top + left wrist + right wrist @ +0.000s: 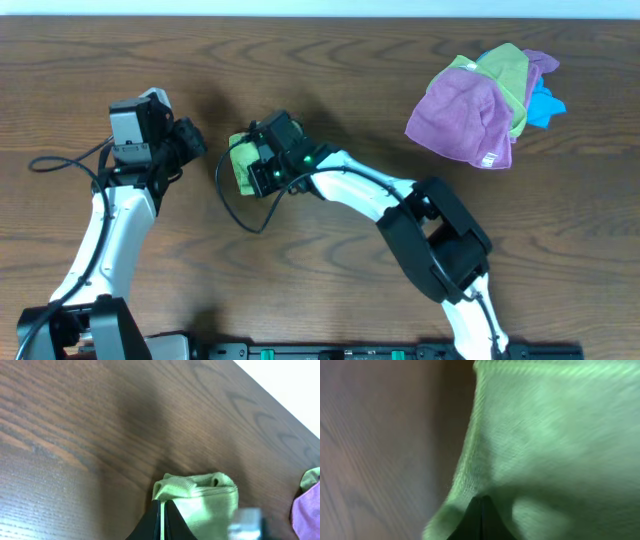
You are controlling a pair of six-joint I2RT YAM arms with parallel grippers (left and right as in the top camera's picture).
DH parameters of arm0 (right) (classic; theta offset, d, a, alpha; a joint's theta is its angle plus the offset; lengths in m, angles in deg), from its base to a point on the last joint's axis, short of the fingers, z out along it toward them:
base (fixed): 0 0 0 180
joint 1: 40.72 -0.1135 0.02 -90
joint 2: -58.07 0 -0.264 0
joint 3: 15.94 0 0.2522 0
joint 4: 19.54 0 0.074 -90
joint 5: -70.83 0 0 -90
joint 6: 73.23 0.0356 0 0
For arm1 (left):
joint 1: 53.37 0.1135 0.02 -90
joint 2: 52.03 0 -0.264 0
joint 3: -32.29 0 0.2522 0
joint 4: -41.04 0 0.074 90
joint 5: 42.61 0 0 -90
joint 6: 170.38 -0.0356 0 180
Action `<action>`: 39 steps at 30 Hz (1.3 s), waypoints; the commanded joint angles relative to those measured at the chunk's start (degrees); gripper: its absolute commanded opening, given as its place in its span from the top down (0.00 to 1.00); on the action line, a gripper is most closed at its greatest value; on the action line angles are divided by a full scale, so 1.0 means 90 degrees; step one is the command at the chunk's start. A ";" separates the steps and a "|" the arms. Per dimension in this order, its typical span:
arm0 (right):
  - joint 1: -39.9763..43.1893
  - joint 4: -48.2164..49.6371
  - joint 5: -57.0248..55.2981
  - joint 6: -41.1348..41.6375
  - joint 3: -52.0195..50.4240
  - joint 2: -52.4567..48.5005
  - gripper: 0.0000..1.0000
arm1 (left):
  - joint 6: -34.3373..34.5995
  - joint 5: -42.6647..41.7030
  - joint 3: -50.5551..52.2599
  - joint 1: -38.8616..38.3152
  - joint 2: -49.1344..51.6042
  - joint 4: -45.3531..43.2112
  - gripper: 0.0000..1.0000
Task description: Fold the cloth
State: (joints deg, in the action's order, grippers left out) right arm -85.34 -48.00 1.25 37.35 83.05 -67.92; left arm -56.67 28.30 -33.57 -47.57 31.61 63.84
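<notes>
Green cloth [240,160] sits folded on table [320,60] under right end effector [252,172].

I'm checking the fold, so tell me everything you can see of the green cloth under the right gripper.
The green cloth is a small, soft bundle of pale green, finely woven-looking fabric. It is folded over on itself, with rolled edges showing in the left wrist view. It lies on the table left of centre. From overhead it is mostly hidden by the right gripper, which looks shut on it, the fabric puckering round the tips. The left gripper sits apart from it.
</notes>
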 commanded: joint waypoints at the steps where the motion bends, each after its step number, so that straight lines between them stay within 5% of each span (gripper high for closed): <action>1: -0.0177 -0.0063 0.0085 0.0066 0.0083 0.0027 0.99 | -0.0114 0.0002 -0.0282 0.0034 -0.0104 0.0017 0.94; 16: 0.0384 -0.0153 -0.0585 -0.0277 0.0104 0.0852 0.99 | -0.0112 -0.0007 -0.0357 0.0270 -0.0425 0.0233 0.88; 23: 0.0736 -0.0466 -0.0580 -0.0299 0.0109 0.1642 0.99 | -0.0112 -0.0083 -0.0357 0.0396 -0.0988 0.0726 0.68; 26: 0.0928 -0.1015 -0.0505 -0.0777 0.0109 0.2215 0.99 | -0.0107 -0.0172 -0.0357 0.0398 -0.1166 0.1134 0.43; 30: 0.1311 -0.2239 -0.0503 -0.1428 0.0107 0.3092 0.97 | -0.0056 -0.0398 -0.0355 0.0401 -0.1270 0.1690 0.22; 32: 0.1501 -0.2781 -0.0508 -0.1639 0.0107 0.3412 0.88 | -0.0039 -0.0534 -0.0355 0.0401 -0.1270 0.1860 0.16; 34: 0.1763 -0.3402 -0.0517 -0.1841 0.0100 0.3759 0.66 | -0.0036 -0.0709 -0.0355 0.0401 -0.1270 0.1974 0.10; 36: 0.2023 -0.3927 -0.0600 -0.1902 0.0095 0.4036 0.33 | 0.0068 -0.0831 -0.0355 0.0401 -0.1270 0.2045 0.04; 37: 0.2159 -0.4187 -0.0641 -0.1931 0.0083 0.4170 0.01 | 0.0131 -0.0879 -0.0355 0.0401 -0.1270 0.2084 0.02; 39: 0.2380 -0.4580 -0.0765 -0.1940 0.0039 0.4413 0.01 | 0.0248 -0.0889 -0.0355 0.0401 -0.1270 0.2174 0.04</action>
State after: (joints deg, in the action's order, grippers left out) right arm -65.85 -87.56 -4.24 22.20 83.29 -30.35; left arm -55.73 22.24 -35.51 -44.16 20.81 82.70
